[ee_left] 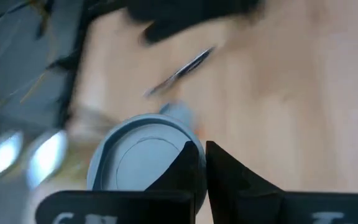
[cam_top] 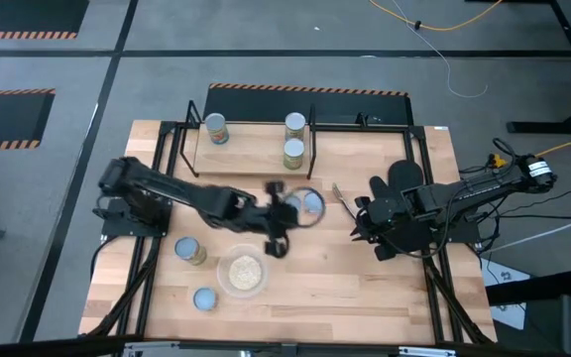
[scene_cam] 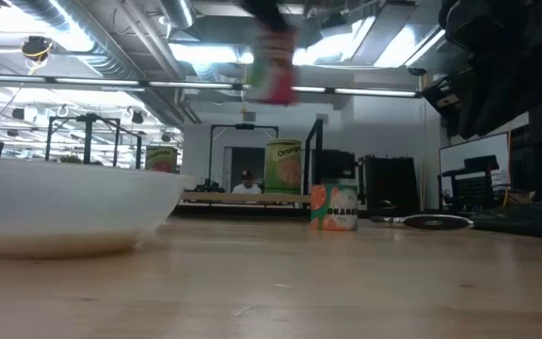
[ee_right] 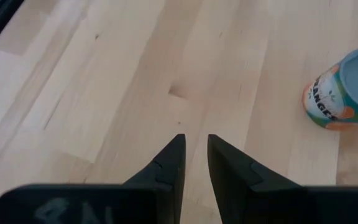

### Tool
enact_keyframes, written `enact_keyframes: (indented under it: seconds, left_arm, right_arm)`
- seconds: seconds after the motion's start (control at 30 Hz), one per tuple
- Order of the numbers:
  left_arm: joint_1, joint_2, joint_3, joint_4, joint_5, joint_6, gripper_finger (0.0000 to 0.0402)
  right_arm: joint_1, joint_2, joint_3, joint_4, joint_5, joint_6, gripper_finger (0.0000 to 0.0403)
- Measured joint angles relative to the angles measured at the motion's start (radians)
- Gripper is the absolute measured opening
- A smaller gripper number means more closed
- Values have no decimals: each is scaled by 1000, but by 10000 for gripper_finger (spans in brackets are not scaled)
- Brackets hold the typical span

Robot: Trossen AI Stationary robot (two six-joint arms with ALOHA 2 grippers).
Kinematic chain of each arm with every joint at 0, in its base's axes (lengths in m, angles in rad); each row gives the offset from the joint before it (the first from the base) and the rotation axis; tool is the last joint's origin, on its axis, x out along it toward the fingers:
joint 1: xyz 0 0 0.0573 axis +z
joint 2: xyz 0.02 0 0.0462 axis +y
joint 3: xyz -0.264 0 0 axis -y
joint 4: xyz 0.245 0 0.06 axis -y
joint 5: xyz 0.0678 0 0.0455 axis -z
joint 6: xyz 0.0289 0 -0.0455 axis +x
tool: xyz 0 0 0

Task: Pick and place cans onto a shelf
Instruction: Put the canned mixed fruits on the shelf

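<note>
My left gripper (cam_top: 291, 211) is over the middle of the table, shut on a can with a pale blue top (cam_top: 309, 204), which hangs blurred and high above the table in the low view (scene_cam: 273, 64). Under it an orange-labelled can (ee_right: 339, 91) stands on its base on the table (scene_cam: 334, 207). Three cans (cam_top: 216, 129) (cam_top: 294, 124) (cam_top: 292, 153) stand on the light-wood shelf (cam_top: 256, 151) at the far edge. Two more cans (cam_top: 189, 250) (cam_top: 204, 297) stand at the near left. My right gripper (ee_right: 194, 144) waits slightly open at the right, with nothing between its fingers. My left gripper has its two fingers (ee_left: 188, 163) close together at the rim (ee_left: 180, 144) of the can's pale blue top, on one side of it. They slant down onto it from the table's left. The can hangs clear of the table; the fingers hide what lies between them.
A clear bowl of pale grain (cam_top: 224, 262) stands near the front middle and fills the left of the low view (scene_cam: 64, 212). A slim metal utensil (scene_cam: 438, 222) lies on the table between the two grippers. The shelf's black posts (cam_top: 312, 129) stand among the cans.
</note>
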Motion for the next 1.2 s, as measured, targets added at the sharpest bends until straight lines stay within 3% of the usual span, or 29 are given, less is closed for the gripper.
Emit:
enact_keyframes:
  seconds: [0.27, 0.4, 0.8, 1.0, 1.2]
  left_arm:
    - [19, -266, -2, -298, -127, -103, 7]
    - [49, -405, -83, -334, -156, -142, 7]
    - [267, -799, -674, -24, -128, -143, 9]
    - [416, -875, -874, 137, -49, -135, 9]
    - [556, -880, -975, 246, 25, -83, 9]
  right_arm:
    - [0, 4, 0, 16, 0, 0, 72]
    - [0, 3, 0, 16, 0, 0, 72]
    - [0, 3, 0, 26, 0, 0, 72]
    - [-3, 2, 0, 40, 0, -6, 72]
    - [-11, 2, -1, 50, 1, -7, 72]
